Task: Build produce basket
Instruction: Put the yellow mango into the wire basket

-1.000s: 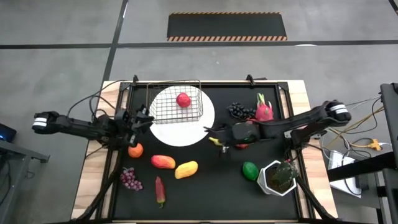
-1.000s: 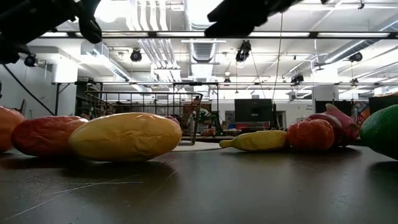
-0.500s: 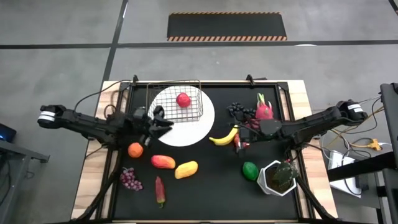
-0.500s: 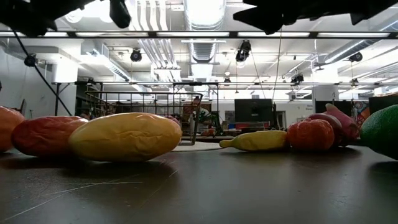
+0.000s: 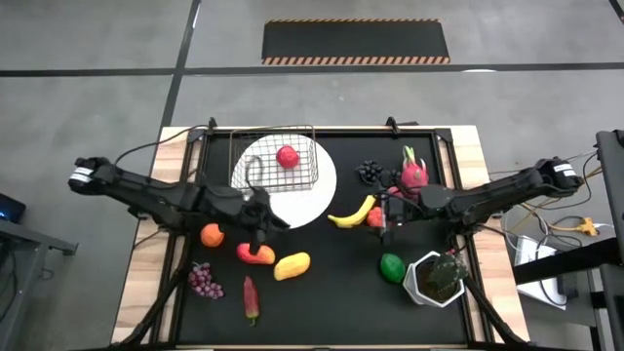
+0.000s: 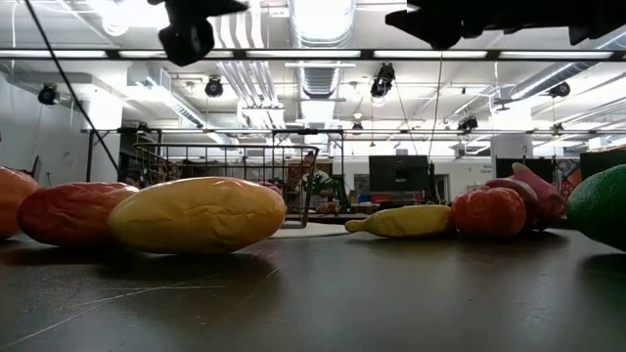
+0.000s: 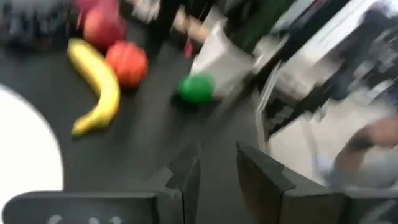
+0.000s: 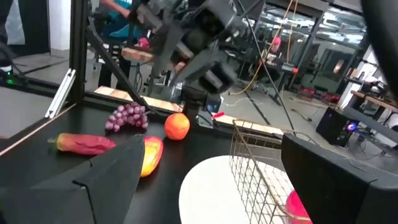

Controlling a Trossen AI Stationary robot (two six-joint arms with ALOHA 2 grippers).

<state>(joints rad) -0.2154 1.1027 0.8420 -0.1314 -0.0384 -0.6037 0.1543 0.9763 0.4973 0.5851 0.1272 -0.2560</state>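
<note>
The wire basket [image 5: 274, 161] stands on the far left part of a white plate [image 5: 310, 195] and holds one red apple [image 5: 287, 156]. My left gripper [image 5: 261, 211] hovers open over the plate's near left edge, above the red mango [image 5: 255, 253]. My right gripper [image 5: 388, 213] hovers open beside a small orange-red fruit [image 5: 375, 217] and the banana [image 5: 353, 212], both lying on the mat. The low view shows both grippers, left [image 6: 191, 34] and right [image 6: 440, 20], well above the table. The basket [image 8: 267, 165] also shows in the right wrist view.
On the mat lie an orange [image 5: 212, 234], yellow mango [image 5: 292, 264], purple grapes [image 5: 204, 281], chilli [image 5: 251, 298], lime [image 5: 392, 265], dark grapes [image 5: 370, 173] and dragon fruit [image 5: 413, 175]. A potted plant [image 5: 436, 278] stands at the near right corner.
My left gripper has moved toward the table's right, from beside the basket's left side to over the plate's near left edge. My right gripper has drawn back toward the right, uncovering the banana, which lies where it was.
</note>
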